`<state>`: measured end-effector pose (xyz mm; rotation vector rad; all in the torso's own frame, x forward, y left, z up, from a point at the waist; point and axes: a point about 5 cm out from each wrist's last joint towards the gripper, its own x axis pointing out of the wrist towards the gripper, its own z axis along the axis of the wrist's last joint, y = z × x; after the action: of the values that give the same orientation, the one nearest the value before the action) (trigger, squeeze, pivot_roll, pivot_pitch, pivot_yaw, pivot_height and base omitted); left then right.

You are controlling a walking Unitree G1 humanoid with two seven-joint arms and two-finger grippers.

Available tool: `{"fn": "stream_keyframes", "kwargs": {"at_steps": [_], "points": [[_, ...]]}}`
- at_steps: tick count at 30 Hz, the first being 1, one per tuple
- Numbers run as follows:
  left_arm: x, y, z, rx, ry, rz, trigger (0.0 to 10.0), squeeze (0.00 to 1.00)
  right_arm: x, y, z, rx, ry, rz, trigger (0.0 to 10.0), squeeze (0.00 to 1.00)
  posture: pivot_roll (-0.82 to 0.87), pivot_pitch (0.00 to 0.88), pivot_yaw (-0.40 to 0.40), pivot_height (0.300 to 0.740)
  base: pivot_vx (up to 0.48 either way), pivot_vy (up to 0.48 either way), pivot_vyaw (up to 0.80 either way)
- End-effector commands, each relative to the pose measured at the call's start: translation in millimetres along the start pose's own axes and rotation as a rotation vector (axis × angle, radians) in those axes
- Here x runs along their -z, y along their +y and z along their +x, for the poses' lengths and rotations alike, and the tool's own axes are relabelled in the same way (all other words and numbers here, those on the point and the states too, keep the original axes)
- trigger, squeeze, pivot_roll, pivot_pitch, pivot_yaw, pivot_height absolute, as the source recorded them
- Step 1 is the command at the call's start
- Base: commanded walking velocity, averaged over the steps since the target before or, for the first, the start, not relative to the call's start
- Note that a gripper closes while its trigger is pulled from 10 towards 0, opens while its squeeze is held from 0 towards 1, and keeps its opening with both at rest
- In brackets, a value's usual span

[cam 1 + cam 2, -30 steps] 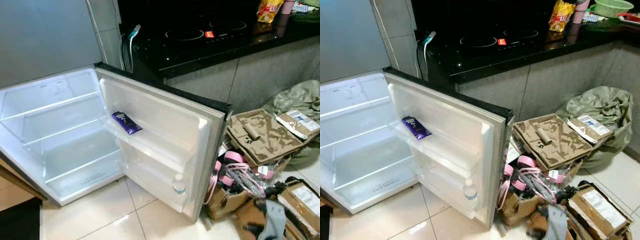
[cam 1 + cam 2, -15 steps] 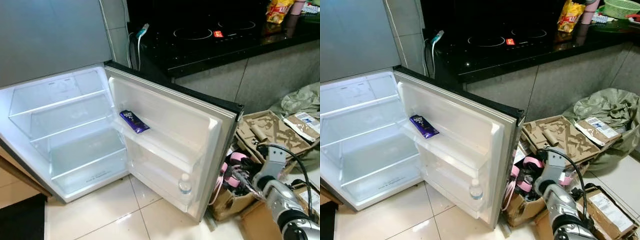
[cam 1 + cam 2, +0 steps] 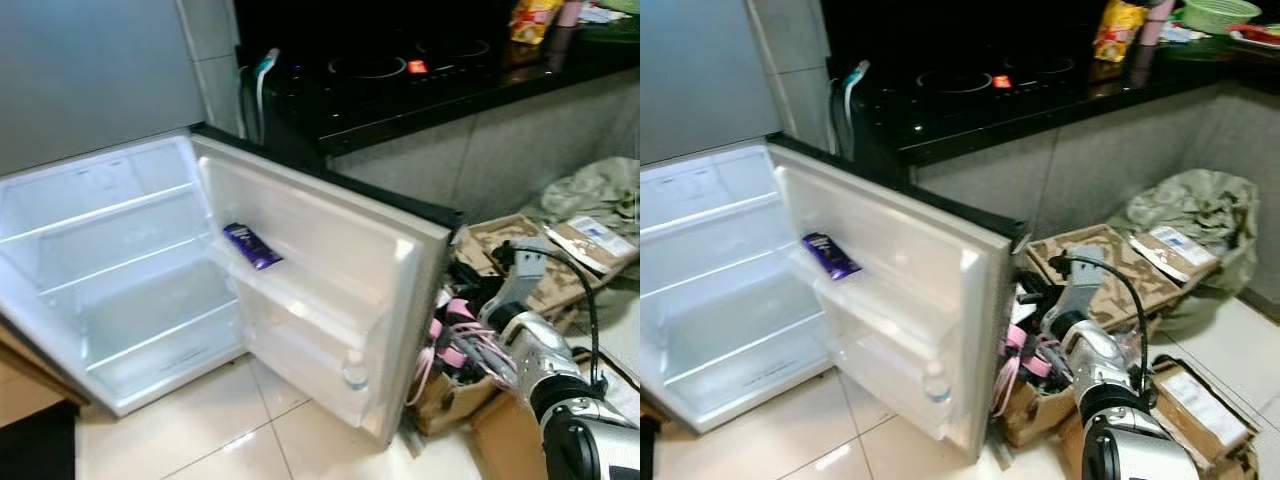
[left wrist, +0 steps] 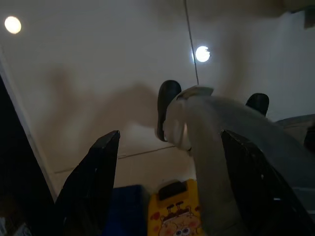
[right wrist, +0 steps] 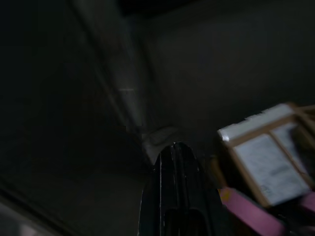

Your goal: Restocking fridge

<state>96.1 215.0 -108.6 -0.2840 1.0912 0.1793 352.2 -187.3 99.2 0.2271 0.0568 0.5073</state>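
Note:
The small fridge (image 3: 120,330) stands open with bare lit shelves. Its door (image 3: 330,250) swings out toward me. A purple chocolate bar (image 3: 251,246) lies on the door's upper shelf, and a clear water bottle (image 3: 355,368) stands in the lower one. My right arm (image 3: 540,350) is raised at the lower right, beside the door's outer edge and over the boxes. In the right wrist view my right gripper (image 5: 176,150) is shut with nothing in it. My left gripper (image 4: 172,187) hangs open above the tiled floor, with a yellow cartoon-print pack (image 4: 174,216) low between its fingers.
Cardboard boxes (image 3: 520,250), pink cables (image 3: 455,335) and a grey-green sack (image 3: 600,190) clutter the floor right of the door. A black counter with a cooktop (image 3: 400,70) runs behind, snack bags (image 3: 530,20) at its far end. Pale floor tiles (image 3: 230,430) lie before the fridge.
The whole picture swings right, then back left, as the camera moves. My right arm has come up from the bottom edge to stand beside the fridge door.

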Motion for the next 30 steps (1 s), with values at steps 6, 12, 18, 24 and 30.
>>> {"fn": "stream_keyframes", "kwargs": {"at_steps": [6,12,18,24,30], "points": [[3,6.7,-2.3,-0.017,0.008,-0.011,10.0,0.0,16,57.2,2.5,-0.601,0.062,0.073,10.0,0.0,-0.07,0.0,0.035,0.74,0.0,0.0,0.0],[4,6.9,-2.4,-0.017,0.011,-0.011,10.0,0.0,10,82.4,-12.3,-0.823,0.015,0.139,10.0,0.0,-0.08,0.0,0.038,0.74,0.0,0.0,0.0],[4,5.5,-2.1,-0.012,0.012,-0.01,10.0,0.0,42,36.1,-12.6,-0.334,0.105,0.107,10.0,0.0,-0.08,0.0,0.038,0.74,0.0,0.0,0.0],[4,4.7,-1.8,-0.013,0.012,-0.011,10.0,0.0,85,10.1,-54.6,-0.058,0.368,0.074,10.0,0.0,-0.08,0.0,0.035,0.74,0.0,0.0,0.49],[4,4.3,-1.7,-0.013,0.013,-0.013,10.0,0.0,131,-3.5,-109.0,0.207,0.608,0.097,10.0,0.0,-0.08,0.0,0.034,0.74,0.0,0.0,0.73]]}}
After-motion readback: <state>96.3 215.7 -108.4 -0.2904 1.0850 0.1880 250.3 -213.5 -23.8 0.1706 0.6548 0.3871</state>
